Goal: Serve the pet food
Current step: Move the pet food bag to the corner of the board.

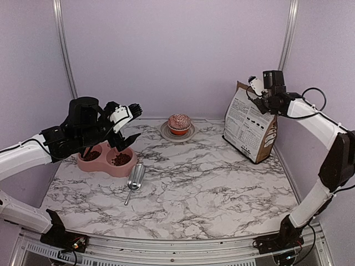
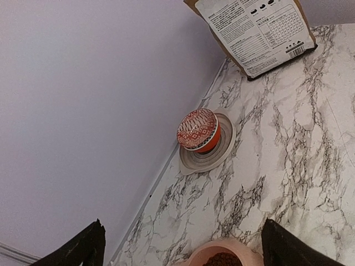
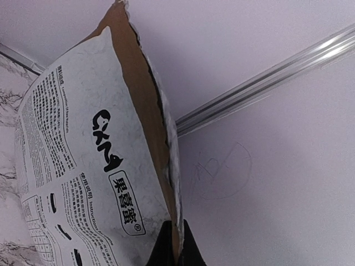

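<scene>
Pet food [image 1: 121, 159] lies as dark reddish-brown kibble in both cups of a pink double bowl [image 1: 103, 164] at the table's left. My left gripper [image 1: 128, 124] hovers well above the bowl's right cup, open and holding nothing. In the left wrist view the left gripper [image 2: 186, 252] spans bare marble and the bowl's rim [image 2: 206, 252], with kibble [image 2: 222, 259] at the bottom edge. A metal scoop [image 1: 135, 178] lies on the table right of the bowl. My right gripper [image 1: 256, 95] is shut on the top edge of the printed paper bag [image 1: 249, 126], which stands upright. In the right wrist view the right gripper [image 3: 177, 252] pinches the bag [image 3: 72, 183].
An orange bowl with a red-and-white patterned top sits on a small grey plate [image 1: 177, 134] at the back centre, and the bowl [image 2: 197, 129] also shows ahead in the left wrist view. Lilac walls close in the back and both sides. The bag [image 2: 255, 33] stands near the right wall.
</scene>
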`<action>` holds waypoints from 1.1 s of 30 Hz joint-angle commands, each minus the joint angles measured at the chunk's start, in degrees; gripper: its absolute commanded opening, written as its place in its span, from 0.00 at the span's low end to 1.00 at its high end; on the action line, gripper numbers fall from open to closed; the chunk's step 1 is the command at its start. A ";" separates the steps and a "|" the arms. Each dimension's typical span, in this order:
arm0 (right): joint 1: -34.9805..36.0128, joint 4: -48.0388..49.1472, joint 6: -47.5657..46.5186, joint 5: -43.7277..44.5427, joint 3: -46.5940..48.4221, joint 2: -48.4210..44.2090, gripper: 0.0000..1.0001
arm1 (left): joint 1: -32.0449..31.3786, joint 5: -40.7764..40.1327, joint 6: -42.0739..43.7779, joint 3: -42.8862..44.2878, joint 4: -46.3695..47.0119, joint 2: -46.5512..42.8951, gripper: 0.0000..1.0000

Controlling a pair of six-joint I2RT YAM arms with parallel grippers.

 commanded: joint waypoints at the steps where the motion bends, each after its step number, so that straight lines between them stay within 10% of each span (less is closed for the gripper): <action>1: -1.26 17.80 0.90 9.97 5.57 -5.26 0.00 | 0.59 -0.03 -1.19 1.88 0.98 -0.27 0.99; 10: -1.26 12.99 8.26 6.09 -1.20 -9.04 0.02 | 0.97 -0.08 -1.71 1.57 1.56 -0.12 0.99; 21: -1.26 9.18 12.34 0.71 0.60 -11.46 0.49 | 1.47 0.71 -2.47 1.66 1.73 0.50 0.99; 33: -1.26 6.90 20.70 -19.85 2.10 -15.44 0.65 | 2.53 1.15 -3.78 1.90 2.35 0.06 0.99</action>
